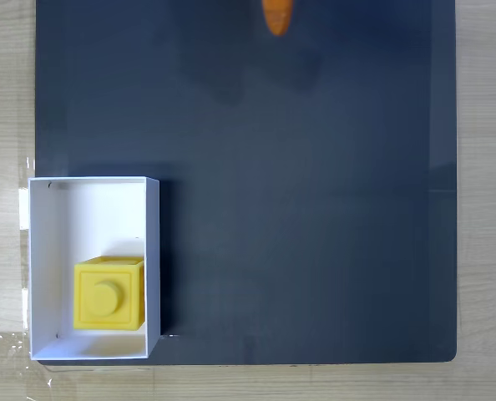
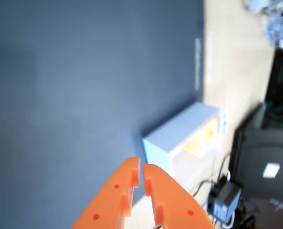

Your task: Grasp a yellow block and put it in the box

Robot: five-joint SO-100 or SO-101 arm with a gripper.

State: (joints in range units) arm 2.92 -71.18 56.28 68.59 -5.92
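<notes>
In the fixed view, the yellow block (image 1: 108,296) sits inside the box (image 1: 93,188), lower left.

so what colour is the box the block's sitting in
White; the box, holding the yellow block, shows best in the fixed view.

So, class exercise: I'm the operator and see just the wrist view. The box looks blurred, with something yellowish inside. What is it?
Observer: In the fixed view the yellow block sits inside the box, stud up.
Operator: Which part of the box?
Observer: The end nearest the fixed view's bottom edge; the other end is bare.
Operator: And the box itself?
Observer: It sits at the dark mat's lower-left corner, far from the gripper.
</notes>
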